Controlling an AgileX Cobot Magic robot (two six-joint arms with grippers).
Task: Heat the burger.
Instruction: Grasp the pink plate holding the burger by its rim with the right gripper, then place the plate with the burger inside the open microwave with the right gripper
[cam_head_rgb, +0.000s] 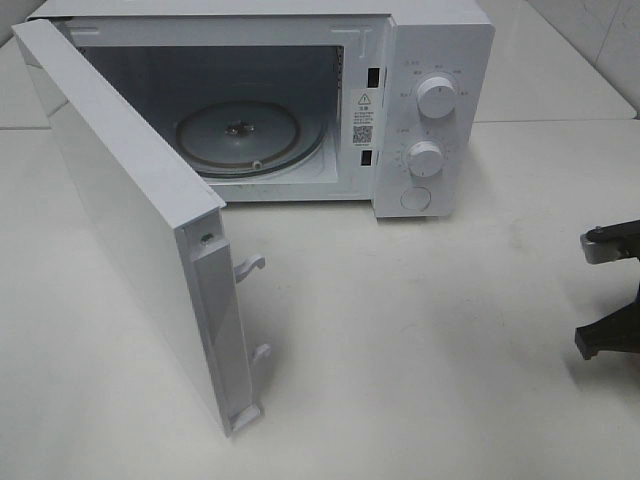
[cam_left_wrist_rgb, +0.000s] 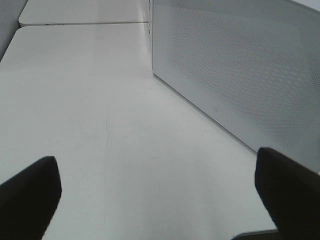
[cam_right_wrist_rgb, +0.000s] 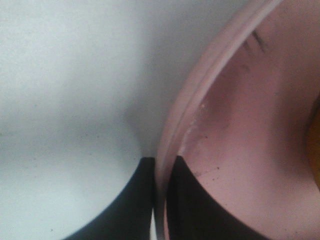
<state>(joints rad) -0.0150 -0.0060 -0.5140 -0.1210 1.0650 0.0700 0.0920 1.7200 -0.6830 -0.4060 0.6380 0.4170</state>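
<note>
While the white microwave oven (cam_head_rgb: 430, 40) stands at the top of the exterior view with its door (cam_head_rgb: 120, 230) swung wide toward the left, its round glass turntable (cam_head_rgb: 250, 135) lies bare, so heating has not begun. Opening looks done. Loading, closing the door and setting the white dials (cam_head_rgb: 436, 97) are left, as I judge it.

The right tool (cam_right_wrist_rgb: 161, 167) is pinched tight on the rim of a pink round plate (cam_right_wrist_rgb: 240, 150), one black finger on either side. The left tool (cam_left_wrist_rgb: 157, 190) gapes fully and holds nothing, above the pale bench (cam_left_wrist_rgb: 100, 100) near a dotted white panel (cam_left_wrist_rgb: 240, 65), likely the door's outer face.

The burger (cam_right_wrist_rgb: 317, 150) is absent from the exterior view. It shows only as a blurred golden-orange sliver at the very edge of the right wrist view, seemingly on the plate. Its bun, lettuce and filling cannot be made out.
</note>
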